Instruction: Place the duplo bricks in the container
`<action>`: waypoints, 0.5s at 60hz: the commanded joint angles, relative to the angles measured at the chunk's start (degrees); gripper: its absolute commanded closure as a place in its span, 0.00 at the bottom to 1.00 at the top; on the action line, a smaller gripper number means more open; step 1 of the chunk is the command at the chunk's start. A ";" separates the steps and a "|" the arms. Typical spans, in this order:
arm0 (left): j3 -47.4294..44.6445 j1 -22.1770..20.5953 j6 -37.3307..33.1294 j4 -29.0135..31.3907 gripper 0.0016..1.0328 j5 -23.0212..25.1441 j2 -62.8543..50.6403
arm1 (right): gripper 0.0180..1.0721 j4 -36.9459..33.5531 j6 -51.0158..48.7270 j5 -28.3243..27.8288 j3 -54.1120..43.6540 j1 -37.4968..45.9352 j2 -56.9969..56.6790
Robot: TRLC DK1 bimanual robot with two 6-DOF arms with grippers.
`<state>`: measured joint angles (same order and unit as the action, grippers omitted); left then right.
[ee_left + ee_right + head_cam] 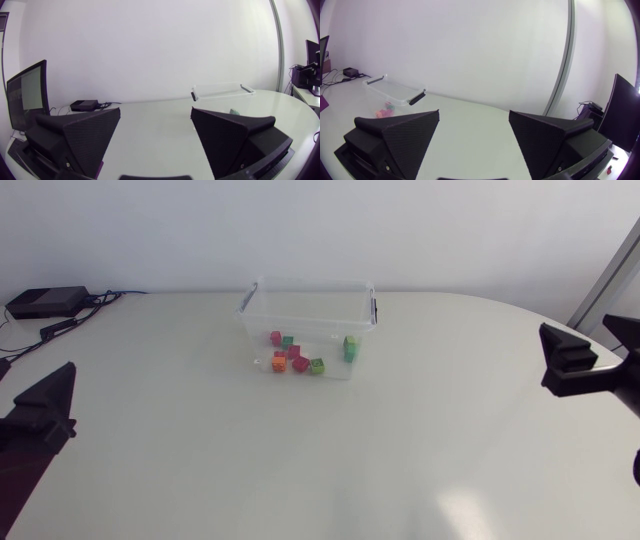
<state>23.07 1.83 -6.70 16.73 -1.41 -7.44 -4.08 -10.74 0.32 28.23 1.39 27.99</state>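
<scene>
A clear plastic container (308, 308) stands at the back middle of the table. Inside it lie several duplo bricks: red (296, 352), orange (279, 364) and green (351, 348) ones among them. No brick shows on the table outside it. My left gripper (45, 412) hangs at the left edge, far from the container, open and empty (155, 135); the container (222, 91) is far ahead of it. My right gripper (590, 348) stands at the right edge, open and empty (474, 135), with the container (395, 92) and its bricks (384, 111) far ahead beside its finger.
A black box (45, 302) with cables sits at the table's back left corner; the left wrist view shows the black box (84, 105) far ahead. The white tabletop (320, 450) stretches wide between both arms.
</scene>
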 commanded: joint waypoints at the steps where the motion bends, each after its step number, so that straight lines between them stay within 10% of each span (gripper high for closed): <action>1: -2.97 0.30 -0.47 -1.68 0.04 0.07 1.06 | 0.05 -0.34 -0.37 0.31 -3.48 0.27 -2.69; 30: -14.81 -0.95 3.75 -10.54 0.04 0.86 4.82 | 0.05 2.26 6.17 -0.06 -18.05 -0.71 -17.59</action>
<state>10.72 1.32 -4.51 7.75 -0.93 -3.38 -3.03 -6.83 0.25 13.17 1.19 12.47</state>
